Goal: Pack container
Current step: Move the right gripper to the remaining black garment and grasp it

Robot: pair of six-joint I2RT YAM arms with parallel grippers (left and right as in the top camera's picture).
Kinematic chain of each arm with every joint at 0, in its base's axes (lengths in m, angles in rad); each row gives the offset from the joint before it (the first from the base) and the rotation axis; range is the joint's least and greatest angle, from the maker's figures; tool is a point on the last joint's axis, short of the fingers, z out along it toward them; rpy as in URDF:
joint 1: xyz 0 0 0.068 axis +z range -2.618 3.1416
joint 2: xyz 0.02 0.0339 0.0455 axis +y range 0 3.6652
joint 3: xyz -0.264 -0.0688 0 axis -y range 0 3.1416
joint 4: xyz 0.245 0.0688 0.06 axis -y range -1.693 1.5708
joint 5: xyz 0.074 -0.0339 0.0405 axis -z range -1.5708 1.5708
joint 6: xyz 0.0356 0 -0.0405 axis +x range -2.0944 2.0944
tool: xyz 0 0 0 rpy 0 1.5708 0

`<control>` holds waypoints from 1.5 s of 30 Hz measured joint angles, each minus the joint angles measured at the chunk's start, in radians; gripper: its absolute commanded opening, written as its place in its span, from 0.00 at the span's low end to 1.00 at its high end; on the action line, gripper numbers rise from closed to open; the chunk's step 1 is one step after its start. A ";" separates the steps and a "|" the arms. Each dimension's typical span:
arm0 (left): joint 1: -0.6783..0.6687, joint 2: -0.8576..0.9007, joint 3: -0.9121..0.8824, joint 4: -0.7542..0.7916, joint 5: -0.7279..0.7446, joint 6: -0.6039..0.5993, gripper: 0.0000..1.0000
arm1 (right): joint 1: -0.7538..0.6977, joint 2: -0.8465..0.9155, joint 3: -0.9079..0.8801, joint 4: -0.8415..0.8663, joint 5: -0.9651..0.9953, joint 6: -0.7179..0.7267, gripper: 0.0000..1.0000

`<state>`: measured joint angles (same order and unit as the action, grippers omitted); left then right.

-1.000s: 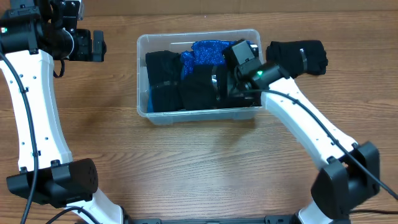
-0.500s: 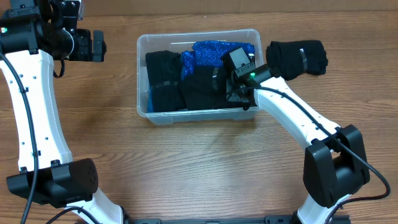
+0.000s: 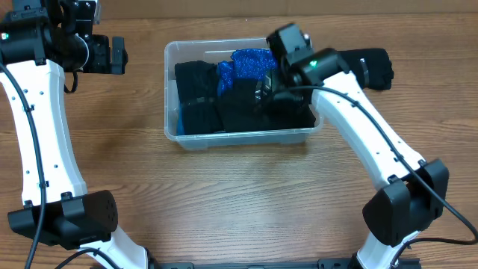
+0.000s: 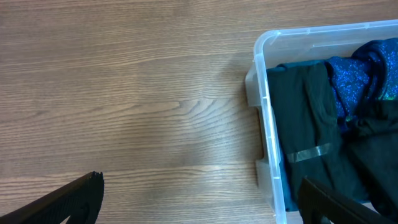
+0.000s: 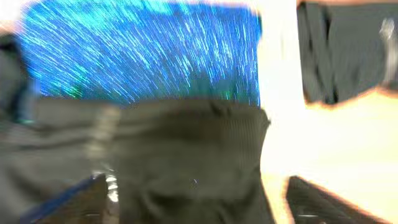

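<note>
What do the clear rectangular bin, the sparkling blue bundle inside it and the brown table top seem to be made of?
Clear rectangular bin: probably hard plastic, see-through; the contents show through its walls.
Sparkling blue bundle: seemingly fabric with a glittery, perhaps metallic finish; it folds softly.
Brown table top: wood or wood-look laminate, fairly matte; grain lines show.

The container (image 3: 239,139) sits on the desk (image 3: 224,202), in the upper middle of the frame. Rolled clothes (image 3: 198,101) lie side by side inside it. Another bundle (image 3: 376,69) lies on the desk near its right wall. The right claw (image 3: 263,93) hangs over the container's right half. The left claw (image 3: 113,54) is at upper left, apart from it.
</note>
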<state>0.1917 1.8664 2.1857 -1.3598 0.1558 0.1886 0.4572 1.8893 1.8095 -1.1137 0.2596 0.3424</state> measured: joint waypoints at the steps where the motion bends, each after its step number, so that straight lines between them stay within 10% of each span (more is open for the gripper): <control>1: 0.000 0.000 0.000 0.000 0.000 0.000 1.00 | -0.002 0.000 0.031 -0.003 -0.001 -0.001 1.00; 16: 0.000 0.000 0.000 0.000 0.000 0.000 1.00 | -0.719 0.108 0.120 0.235 -0.582 -0.010 0.98; 36: 0.000 0.000 0.000 0.000 0.000 0.000 1.00 | -0.766 0.455 0.120 0.481 -0.490 -0.055 0.93; 45: 0.000 0.000 0.000 0.000 0.000 0.000 1.00 | -0.805 0.486 0.120 0.453 -0.494 -0.059 0.68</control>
<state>0.1917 1.8664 2.1857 -1.3602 0.1558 0.1886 -0.3481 2.3756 1.9297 -0.6609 -0.2340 0.2836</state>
